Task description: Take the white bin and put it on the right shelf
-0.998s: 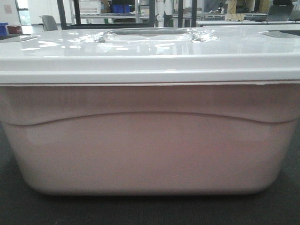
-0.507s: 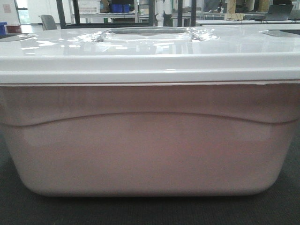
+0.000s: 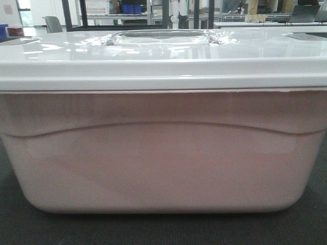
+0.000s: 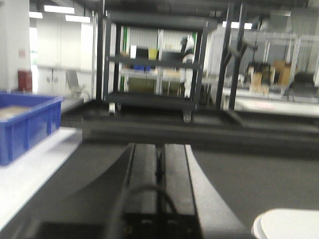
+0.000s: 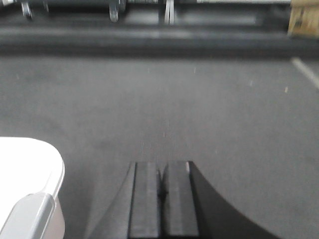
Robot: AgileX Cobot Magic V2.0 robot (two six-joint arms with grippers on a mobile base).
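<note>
The white bin (image 3: 163, 163) fills the front view: pinkish-white tub, curved ridge along its side, glossy white lid (image 3: 163, 56) with a recessed handle (image 3: 158, 35). It stands on a dark surface. My left gripper (image 4: 159, 147) is shut and empty, and a corner of the white bin (image 4: 289, 225) shows low to its right. My right gripper (image 5: 162, 167) is shut and empty too, with a corner of the white bin (image 5: 25, 172) low to its left. Neither gripper touches the bin. The right shelf is not in view.
A blue plastic bin (image 4: 25, 124) sits on a white surface (image 4: 30, 172) left of the left gripper. A black wheeled rack (image 4: 154, 74) stands farther ahead. Dark grey mat (image 5: 199, 99) stretches ahead of the right gripper. Tables and shelving (image 3: 117, 15) stand behind the bin.
The front view is nearly unchanged, and the bin sits at about the same height in the frame. Nothing has visibly moved.
</note>
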